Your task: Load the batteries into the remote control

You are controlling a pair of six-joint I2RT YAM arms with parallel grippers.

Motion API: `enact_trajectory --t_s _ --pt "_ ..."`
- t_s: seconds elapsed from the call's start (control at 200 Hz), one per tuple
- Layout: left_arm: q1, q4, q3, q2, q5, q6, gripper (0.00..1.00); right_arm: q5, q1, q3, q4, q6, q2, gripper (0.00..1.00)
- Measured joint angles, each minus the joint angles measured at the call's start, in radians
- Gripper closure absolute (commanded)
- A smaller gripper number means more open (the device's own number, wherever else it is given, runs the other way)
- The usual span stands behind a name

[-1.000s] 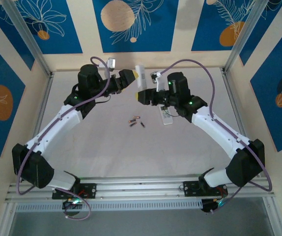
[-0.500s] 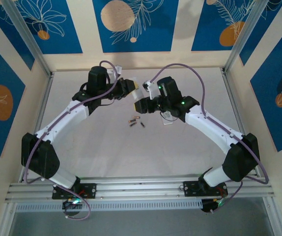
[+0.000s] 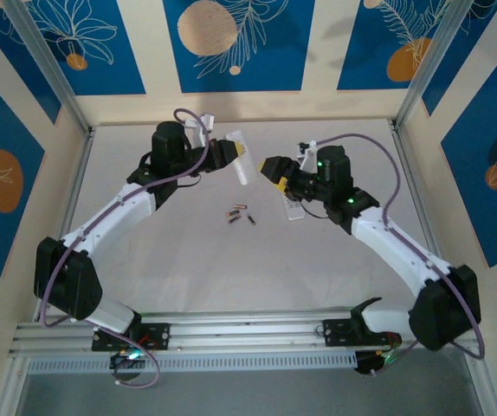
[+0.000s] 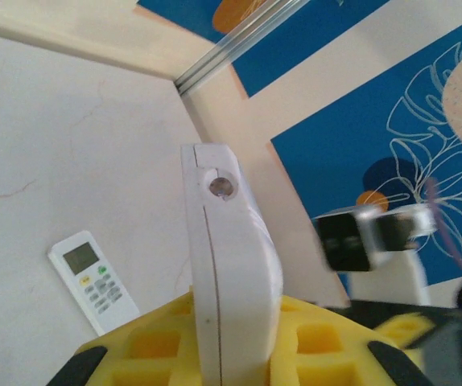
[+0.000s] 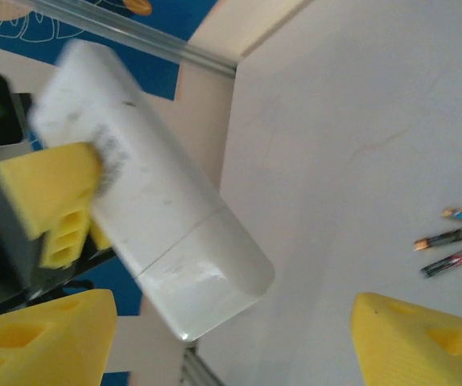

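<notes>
Now left jaws clamp a white remote (image 4: 229, 265); right jaws stand open nearby.

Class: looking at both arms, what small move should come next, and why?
Probably the right gripper lowers toward the small dark cylindrical batteries on the table: its yellow fingers stand open and empty, while the left gripper is shut on the plain white plastic remote, held off the table.

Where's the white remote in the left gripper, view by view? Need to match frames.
Top external: held remote upper centre, in the left gripper.
Left wrist: held remote centre, edge-on, rising from the yellow pads.
Right wrist: held remote left of centre, slanting.
Shared landmark: the yellow pads clamping it.
</notes>
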State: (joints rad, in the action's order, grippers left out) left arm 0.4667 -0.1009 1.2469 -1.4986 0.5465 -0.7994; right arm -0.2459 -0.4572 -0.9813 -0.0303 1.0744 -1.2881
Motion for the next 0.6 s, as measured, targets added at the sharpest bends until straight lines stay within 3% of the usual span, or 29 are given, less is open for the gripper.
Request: enact_trajectory --t_s 0.3,0.6 --pt "-0.004 -0.140 -0.071 0.019 -0.044 -0.093 0.95 -0.092 -0.013 0.004 -0.275 0.232 -0.131 0.56" --pt "-0.022 -0.243 -0.108 0.025 -0.098 -0.223 0.93 -0.079 -0.006 0.025 -0.414 0.304 -0.156 0.76"
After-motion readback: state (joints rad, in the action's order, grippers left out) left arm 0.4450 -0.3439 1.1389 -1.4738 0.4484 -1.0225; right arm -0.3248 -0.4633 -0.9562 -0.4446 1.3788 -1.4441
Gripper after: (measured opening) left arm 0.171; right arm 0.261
